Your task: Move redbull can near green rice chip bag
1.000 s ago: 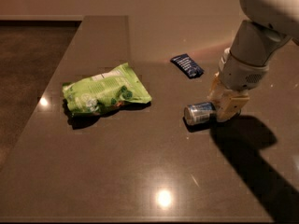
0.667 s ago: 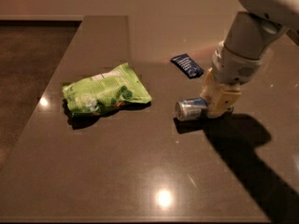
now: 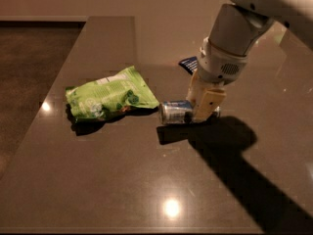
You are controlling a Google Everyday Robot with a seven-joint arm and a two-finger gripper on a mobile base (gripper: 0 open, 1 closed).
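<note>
The redbull can (image 3: 174,112) is held on its side just above the dark table, its shiny round end facing left. My gripper (image 3: 204,105) comes down from the upper right and is shut on the can's right part, its cream fingers (image 3: 208,103) around it. The green rice chip bag (image 3: 109,97) lies flat just left of the can, a small gap between them. The can's right end peeks out to the right of the fingers.
A small dark blue packet (image 3: 188,63) lies behind the gripper, partly hidden by the arm (image 3: 234,38). The table's left edge (image 3: 49,97) borders a dark floor. The arm casts a broad shadow to the lower right.
The gripper has moved left with the can in it, bringing the can from well right of the bag to close beside the bag's right edge.
</note>
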